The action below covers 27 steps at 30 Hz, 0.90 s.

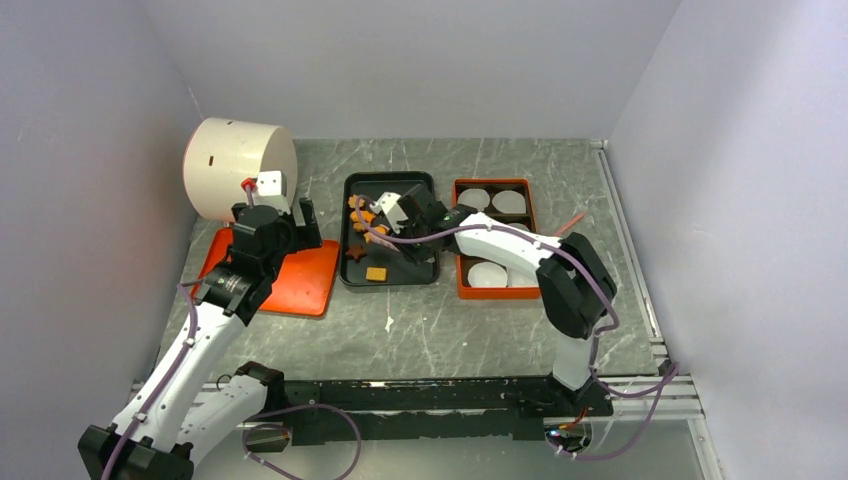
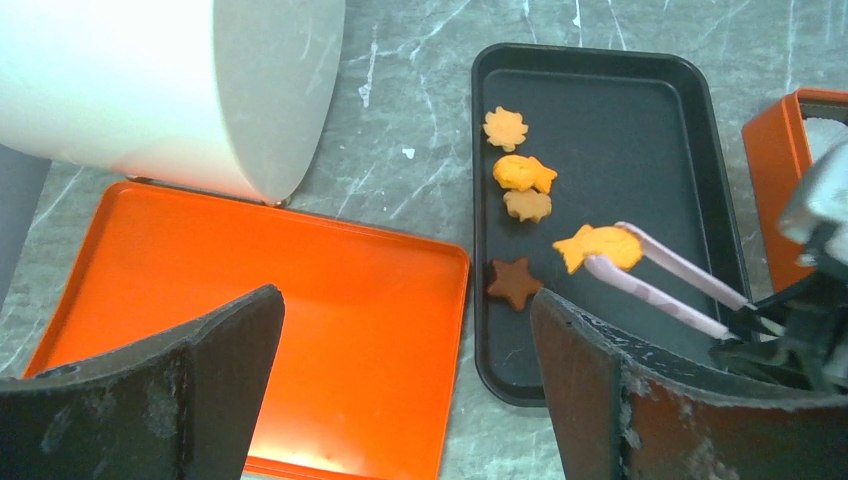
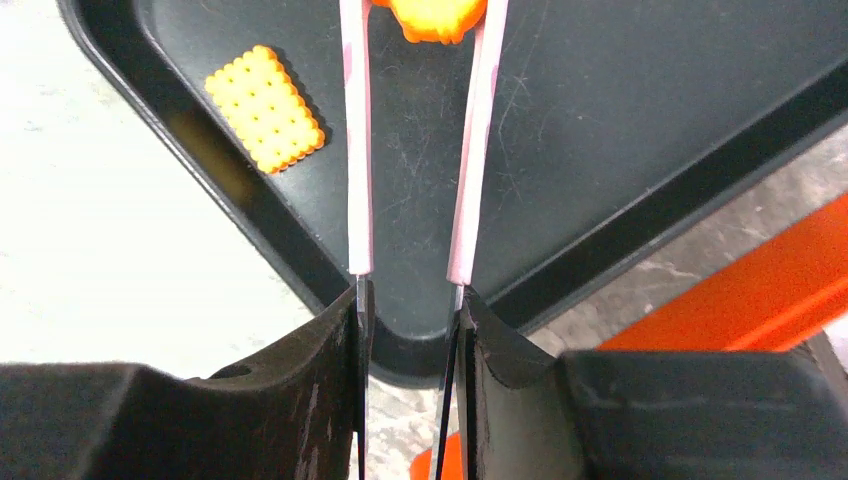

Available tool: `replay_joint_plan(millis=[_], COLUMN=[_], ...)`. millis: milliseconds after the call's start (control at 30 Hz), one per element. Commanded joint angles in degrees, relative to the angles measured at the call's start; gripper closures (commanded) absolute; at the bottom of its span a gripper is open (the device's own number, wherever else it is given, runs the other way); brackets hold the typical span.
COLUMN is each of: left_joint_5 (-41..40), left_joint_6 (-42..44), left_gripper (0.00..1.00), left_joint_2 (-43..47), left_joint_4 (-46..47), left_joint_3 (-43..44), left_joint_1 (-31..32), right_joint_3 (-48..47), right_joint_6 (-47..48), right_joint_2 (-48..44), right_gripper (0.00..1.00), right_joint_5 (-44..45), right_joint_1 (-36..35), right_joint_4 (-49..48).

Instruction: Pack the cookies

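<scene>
My right gripper point(image 3: 410, 300) is clamped on the tweezers point(image 3: 355, 150), squeezing the two pink arms toward each other, and their tips pinch an orange fish cookie point(image 2: 600, 247) above the black tray point(image 2: 690, 150), lifted off its floor as I judge it. My left gripper point(image 2: 408, 300) has its jaws wide apart and holds nothing; it hangs over the orange lid point(image 2: 300, 330), with the white drum point(image 2: 200, 90) at its 11 o'clock. Five other cookies lie in the tray: a leaf point(image 2: 505, 128), a second fish point(image 2: 522, 172) and a small pale one point(image 2: 527, 205) in a line toward the tray's 12 o'clock end, a brown star point(image 2: 513, 282) near its 7 o'clock corner, and a square point(image 3: 265, 108) near its 6 o'clock edge. The orange box point(image 1: 495, 294) with the white cups point(image 1: 509, 201) sits just beside the tray at its 3 o'clock. The cups that show look plain white from above, though my right arm covers part of the box and the view is coarse, so I cannot be sure none is filled. By my reckoning the packing has barely begun: one cookie is in the tweezers and needs carrying toward 3 o'clock into a cup, and the five in the tray are left to fetch one by one.
</scene>
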<state>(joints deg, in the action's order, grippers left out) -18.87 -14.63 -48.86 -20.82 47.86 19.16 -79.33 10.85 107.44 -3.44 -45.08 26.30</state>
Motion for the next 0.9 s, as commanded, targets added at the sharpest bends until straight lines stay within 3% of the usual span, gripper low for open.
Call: replay_joint_plan(millis=[0, 400, 867], left_joint_5=[1.54, 4.47, 5.25], left_joint_6=[1.58, 2.17, 2.33], left_gripper=[0.02, 0.02, 0.02], left_joint_2=[1.05, 1.06, 0.41], left_joint_4=[2.05, 3.06, 3.21], left_joint_3=[-0.55, -1.16, -1.27], left_joint_1=[-0.35, -0.35, -0.34], right_joint_3=[1.30, 5.41, 11.68], right_joint_6=[-2.55, -9.16, -17.06], right_joint_2=[-5.78, -14.36, -20.91], right_gripper=[0.92, 1.00, 1.00], right_joint_5=[1.16, 5.25, 9.52], right_joint_1=[0.26, 5.28, 19.42], right_joint_4=[-1.04, -1.85, -4.31])
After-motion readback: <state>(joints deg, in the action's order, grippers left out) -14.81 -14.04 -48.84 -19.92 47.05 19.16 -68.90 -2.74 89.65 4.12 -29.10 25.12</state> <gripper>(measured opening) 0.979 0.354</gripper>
